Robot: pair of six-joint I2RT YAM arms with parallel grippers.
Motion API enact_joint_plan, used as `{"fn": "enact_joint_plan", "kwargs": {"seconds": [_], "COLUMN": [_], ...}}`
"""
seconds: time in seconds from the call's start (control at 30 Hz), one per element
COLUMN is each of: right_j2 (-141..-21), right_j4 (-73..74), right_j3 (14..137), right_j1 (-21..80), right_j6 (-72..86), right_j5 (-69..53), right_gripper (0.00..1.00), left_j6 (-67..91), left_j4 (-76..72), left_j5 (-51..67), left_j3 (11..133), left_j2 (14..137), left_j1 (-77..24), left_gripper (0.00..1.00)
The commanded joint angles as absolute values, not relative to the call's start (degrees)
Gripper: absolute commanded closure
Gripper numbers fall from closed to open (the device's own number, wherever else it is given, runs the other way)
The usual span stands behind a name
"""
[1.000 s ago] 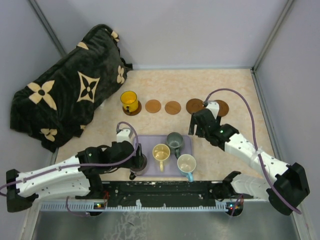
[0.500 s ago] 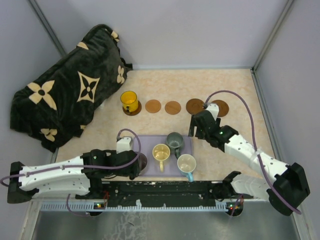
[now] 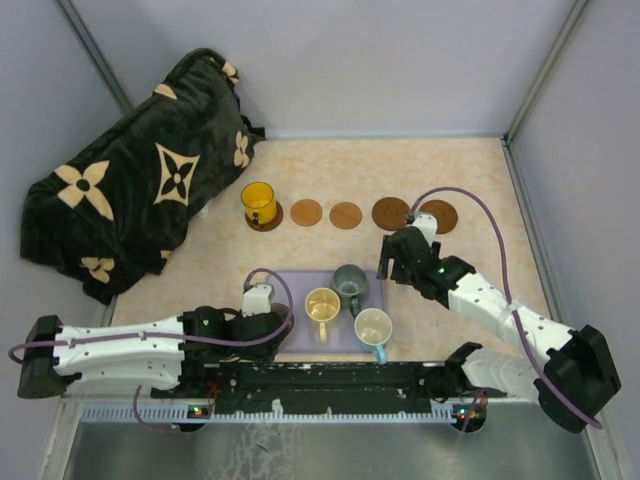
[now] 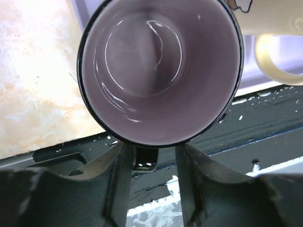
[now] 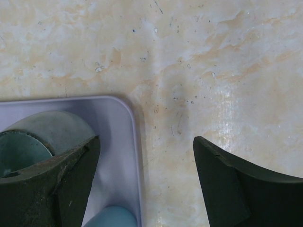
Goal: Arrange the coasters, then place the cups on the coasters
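A yellow cup (image 3: 258,203) stands on the leftmost coaster (image 3: 266,219). More bare coasters (image 3: 306,212) (image 3: 345,215) (image 3: 390,211) lie in a row to its right. On the lavender tray (image 3: 368,277) stand a cream cup (image 3: 322,304), a dark grey-green cup (image 3: 350,282) and a white cup (image 3: 373,326). My left gripper (image 3: 279,324) (image 4: 149,156) covers the mauve cup (image 4: 158,71) at the tray's left end. Its fingers (image 4: 116,179) straddle the dark handle (image 4: 144,158), with a gap on the right side. My right gripper (image 3: 393,258) (image 5: 147,156) is open and empty beside the tray's far right corner (image 5: 135,137).
A black blanket with cream flower shapes (image 3: 140,180) lies heaped at the far left. The arms' black base rail (image 3: 330,380) runs along the near edge just in front of the tray. Grey walls close in the back and both sides.
My left arm has sunk and reached right over the mauve cup, and its jaws have narrowed around the handle. My right gripper has drifted slightly nearer, still open.
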State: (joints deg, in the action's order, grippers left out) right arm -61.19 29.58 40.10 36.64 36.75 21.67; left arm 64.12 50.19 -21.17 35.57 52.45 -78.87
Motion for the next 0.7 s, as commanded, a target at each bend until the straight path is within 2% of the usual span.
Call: {"fn": "enact_joint_plan", "kwargs": {"seconds": [0.0,0.67], "right_j2": [-61.20,-61.46], "right_j4": [27.06,25.49], "right_j3": [40.40,38.76], "right_j1": [36.22,36.20], "right_j6": [37.65,37.90], "right_j5": [21.54,20.39], "right_gripper": [0.20,0.20], "left_j6": [65.14,64.81], "left_j4": [47.39,48.35], "left_j5": [-21.68,-28.63], "left_j3": [33.92,38.24], "left_j2": [53.01,61.43], "left_j1": [-79.64,-82.37], "left_gripper": [0.57,0.93]}}
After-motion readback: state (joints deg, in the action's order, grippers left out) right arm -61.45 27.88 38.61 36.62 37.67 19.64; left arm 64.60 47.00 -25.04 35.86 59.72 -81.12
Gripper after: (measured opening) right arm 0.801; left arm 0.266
